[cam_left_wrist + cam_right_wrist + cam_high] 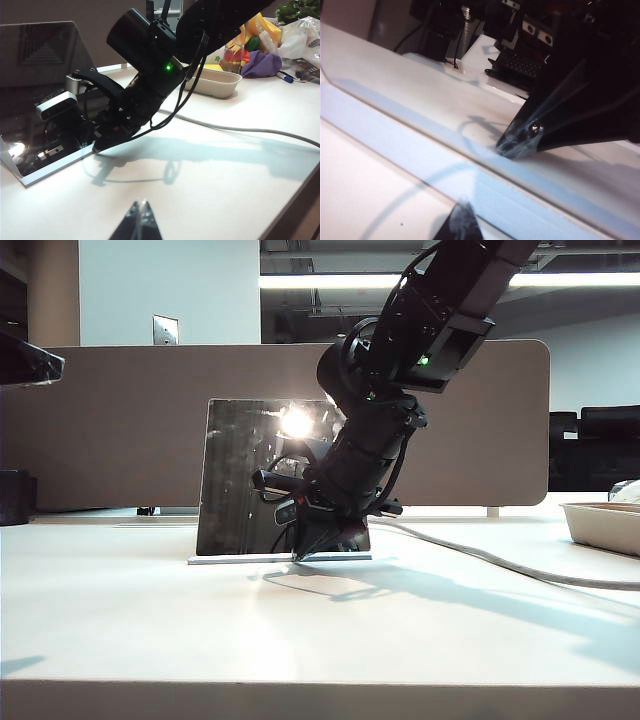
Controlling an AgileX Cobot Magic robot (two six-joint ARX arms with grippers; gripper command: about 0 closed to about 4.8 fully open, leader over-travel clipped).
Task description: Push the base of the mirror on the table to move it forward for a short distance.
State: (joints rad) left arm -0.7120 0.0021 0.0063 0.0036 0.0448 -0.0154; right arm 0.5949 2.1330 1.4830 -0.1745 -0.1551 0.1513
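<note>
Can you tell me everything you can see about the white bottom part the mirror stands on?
The base of the mirror is a thin, flat, white slab lying on the table. It looks smooth and hard, and sticks out a little past the mirror, which stands upright on it. The right gripper, looking closed to a point, presses its tip at the base's front edge. The left gripper hangs apart over the table.

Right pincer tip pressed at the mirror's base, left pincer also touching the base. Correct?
Not quite. The left pincer hangs above the bare table, apart from the base of the mirror, as the left wrist view shows. The right pincer is at the base.
</note>
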